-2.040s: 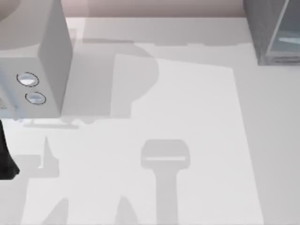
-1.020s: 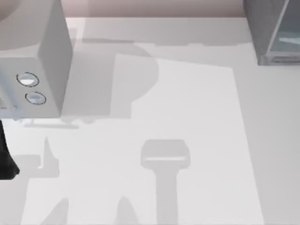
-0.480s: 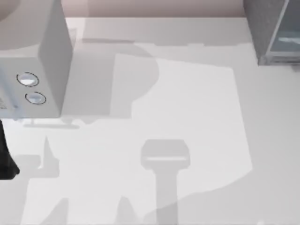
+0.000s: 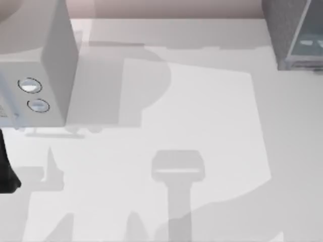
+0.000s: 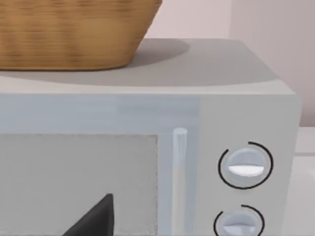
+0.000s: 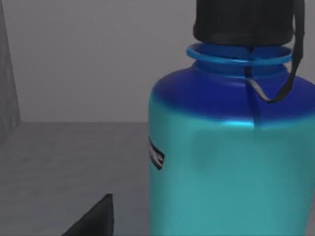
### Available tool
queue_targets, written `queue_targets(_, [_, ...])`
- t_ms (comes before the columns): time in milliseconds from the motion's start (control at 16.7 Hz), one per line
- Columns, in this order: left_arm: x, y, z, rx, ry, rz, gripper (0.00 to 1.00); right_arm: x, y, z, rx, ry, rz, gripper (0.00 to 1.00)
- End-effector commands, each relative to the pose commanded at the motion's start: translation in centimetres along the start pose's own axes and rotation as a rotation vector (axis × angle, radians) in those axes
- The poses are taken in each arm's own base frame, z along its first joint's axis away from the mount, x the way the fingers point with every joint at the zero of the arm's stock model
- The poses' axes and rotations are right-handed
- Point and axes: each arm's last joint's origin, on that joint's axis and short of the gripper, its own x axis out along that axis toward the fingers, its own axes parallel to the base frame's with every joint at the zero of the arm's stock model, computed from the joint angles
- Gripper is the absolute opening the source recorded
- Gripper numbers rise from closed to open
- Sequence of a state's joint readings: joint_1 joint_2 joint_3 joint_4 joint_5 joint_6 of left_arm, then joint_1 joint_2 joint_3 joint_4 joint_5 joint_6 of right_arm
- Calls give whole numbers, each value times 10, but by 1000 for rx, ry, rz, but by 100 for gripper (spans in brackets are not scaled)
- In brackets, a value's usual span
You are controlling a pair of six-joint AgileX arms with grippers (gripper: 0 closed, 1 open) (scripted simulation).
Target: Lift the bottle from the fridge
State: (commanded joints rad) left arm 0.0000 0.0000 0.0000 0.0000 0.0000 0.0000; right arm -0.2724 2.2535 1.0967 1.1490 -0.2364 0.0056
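Since half a second ago the broad shadow across the lower right of the table (image 4: 202, 101) is sitting slightly differently, its edge having crept a little; two seconds ago that shadow was not there at all. Nothing else on the table has shifted.

The bottle (image 6: 226, 162) is standing upright on a grey floor with grey walls behind it, seen very close from the right wrist camera: a teal body darkening to deep blue at the shoulder, a blue ring at the neck, a round black cap (image 6: 243, 22) and a thin black strap hanging from it. A dark fingertip of the right gripper (image 6: 93, 219) is showing near the bottle, not touching it; whether that gripper is spread or pressed together I cannot tell.

In the top view the fridge (image 4: 295, 33) is standing at the table's far right corner, its pale see-through panel in a grey frame. On the left stands a grey box with two round dials (image 4: 35, 65), a woven basket (image 5: 74, 34) resting on top of it. The left arm (image 4: 6, 171) is waiting at the table's left edge, its gripper facing the dialled box; its state I cannot tell either
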Motion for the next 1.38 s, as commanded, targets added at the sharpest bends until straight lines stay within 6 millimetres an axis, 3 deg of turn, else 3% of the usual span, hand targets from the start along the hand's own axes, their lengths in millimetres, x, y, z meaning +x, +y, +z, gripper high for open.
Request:
queue_targets(360, [0, 0, 0, 0, 0, 0, 100, 48, 1, 3, -2, -10, 0, 100])
queue_targets(660, [0, 0, 0, 0, 0, 0, 100, 52, 1, 2, -1, -5, 0, 100])
queue_targets(1380, [0, 0, 0, 0, 0, 0, 100, 52, 1, 2, -1, -5, 0, 10])
